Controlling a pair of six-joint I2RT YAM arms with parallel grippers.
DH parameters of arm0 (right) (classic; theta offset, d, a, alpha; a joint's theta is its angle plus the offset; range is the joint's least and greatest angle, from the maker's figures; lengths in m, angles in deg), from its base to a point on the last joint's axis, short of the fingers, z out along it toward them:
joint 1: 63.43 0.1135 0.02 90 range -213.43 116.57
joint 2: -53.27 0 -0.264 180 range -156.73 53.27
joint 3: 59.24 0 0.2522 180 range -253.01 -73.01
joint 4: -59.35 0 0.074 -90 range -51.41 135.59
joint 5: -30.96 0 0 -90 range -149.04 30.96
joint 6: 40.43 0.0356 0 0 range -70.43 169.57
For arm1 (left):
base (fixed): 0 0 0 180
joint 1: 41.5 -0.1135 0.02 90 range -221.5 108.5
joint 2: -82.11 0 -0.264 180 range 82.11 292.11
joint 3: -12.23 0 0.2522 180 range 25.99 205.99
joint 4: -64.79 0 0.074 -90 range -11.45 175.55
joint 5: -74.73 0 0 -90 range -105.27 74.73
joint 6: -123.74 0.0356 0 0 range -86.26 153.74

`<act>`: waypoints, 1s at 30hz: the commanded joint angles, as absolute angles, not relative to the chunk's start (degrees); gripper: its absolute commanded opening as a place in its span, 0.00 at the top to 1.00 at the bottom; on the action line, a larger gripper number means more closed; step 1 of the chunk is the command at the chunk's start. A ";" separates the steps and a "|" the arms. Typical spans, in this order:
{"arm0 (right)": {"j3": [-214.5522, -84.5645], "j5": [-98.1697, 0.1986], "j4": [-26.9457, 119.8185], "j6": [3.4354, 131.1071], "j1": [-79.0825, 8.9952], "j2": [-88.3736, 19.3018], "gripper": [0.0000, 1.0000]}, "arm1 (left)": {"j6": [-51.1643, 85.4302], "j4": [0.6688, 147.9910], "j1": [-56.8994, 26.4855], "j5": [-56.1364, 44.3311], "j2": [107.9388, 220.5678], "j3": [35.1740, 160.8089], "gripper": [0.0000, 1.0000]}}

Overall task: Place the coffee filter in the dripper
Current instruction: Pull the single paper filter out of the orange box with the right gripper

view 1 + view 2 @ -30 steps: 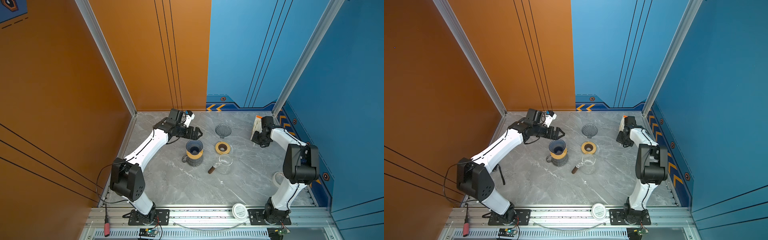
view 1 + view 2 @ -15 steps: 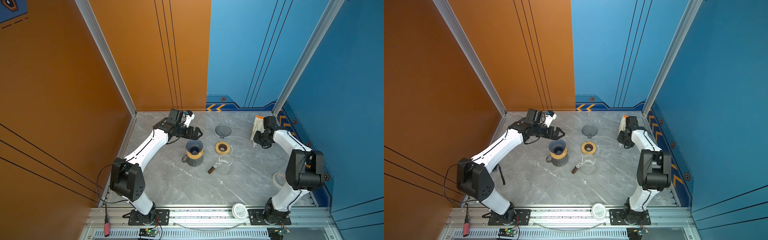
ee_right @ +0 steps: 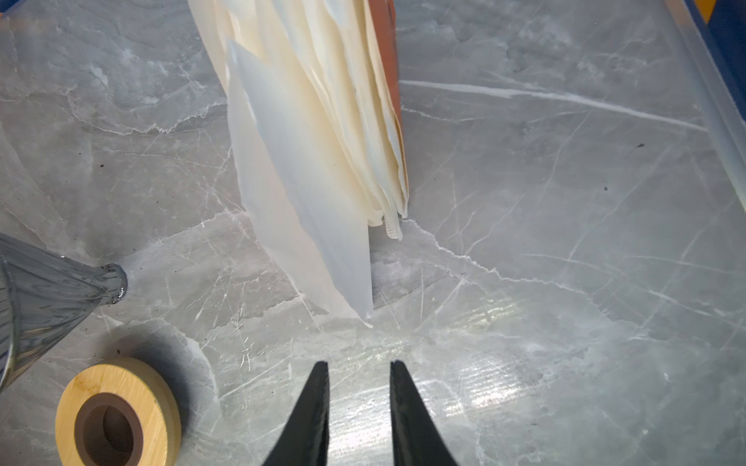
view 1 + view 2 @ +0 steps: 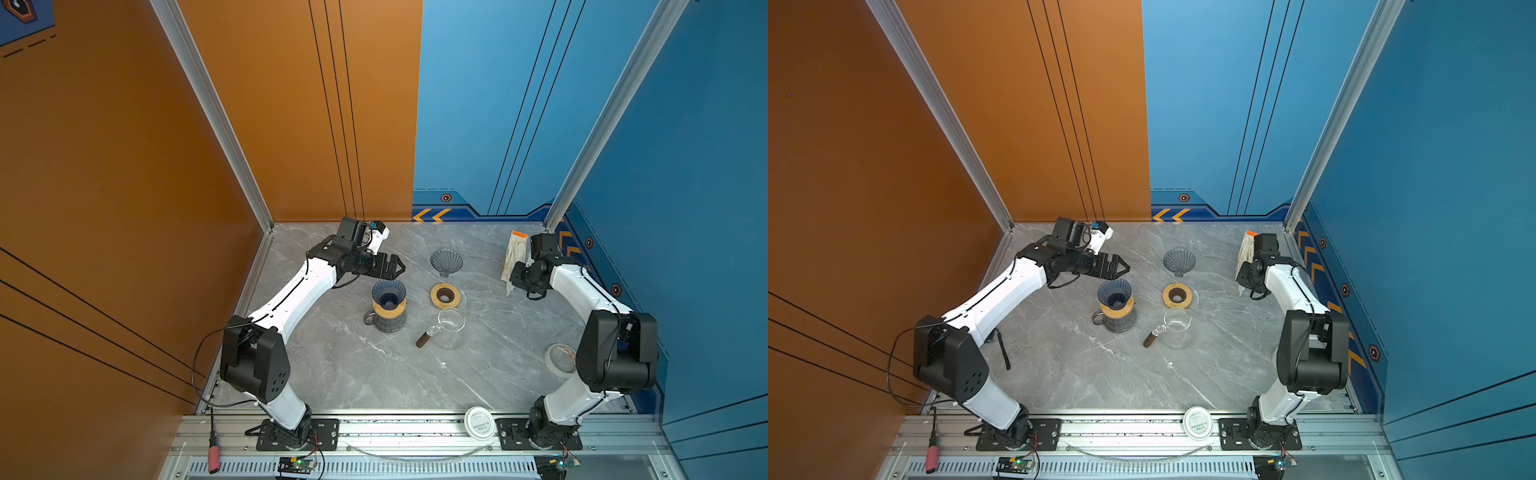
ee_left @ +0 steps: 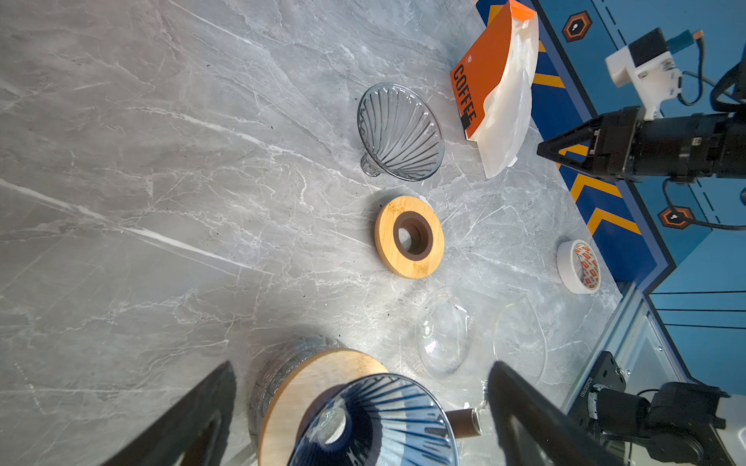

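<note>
The right gripper stood slightly parted and grasped nothing, its tips just short of a filter that protruded from the pack onto the table. The left gripper was fully released, near the dripper seated on the carafe.

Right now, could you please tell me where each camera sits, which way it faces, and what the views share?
Top views: above the front rail, looking down on the table; both whole arms show.
Left wrist: looks across the dripper toward the filter pack; the open left gripper and the right gripper show.
Right wrist: faces the filter pack closely; its open fingers show.
Shared: both wrist views show the wooden ring.
</note>
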State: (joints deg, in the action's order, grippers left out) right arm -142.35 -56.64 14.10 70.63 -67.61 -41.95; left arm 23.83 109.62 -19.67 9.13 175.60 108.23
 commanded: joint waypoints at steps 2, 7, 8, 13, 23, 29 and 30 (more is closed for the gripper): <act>-142.07 -57.29 16.73 69.86 -68.00 -44.56 0.78 | 24.16 110.54 -18.95 8.98 175.54 109.69 0.02; -143.94 -58.77 17.29 70.31 -68.17 -47.28 0.79 | 23.98 110.56 -18.91 8.89 175.67 109.53 0.02; -144.53 -58.67 17.33 70.40 -68.17 -47.79 0.79 | 23.98 110.54 -18.91 8.89 175.69 109.49 0.02; -147.39 -60.17 17.72 70.41 -68.18 -50.78 0.79 | 23.98 110.61 -18.82 8.88 176.02 110.03 0.02; -149.04 -61.38 17.74 69.88 -67.90 -51.62 0.94 | 23.98 110.55 -18.74 8.54 175.63 109.75 0.02; -147.37 -60.82 17.42 69.79 -67.82 -48.02 1.00 | 23.98 110.54 -18.82 8.43 175.36 109.93 0.02; -147.21 -60.59 17.06 69.71 -67.82 -47.48 1.00 | 23.98 110.56 -18.75 8.45 175.26 109.93 0.02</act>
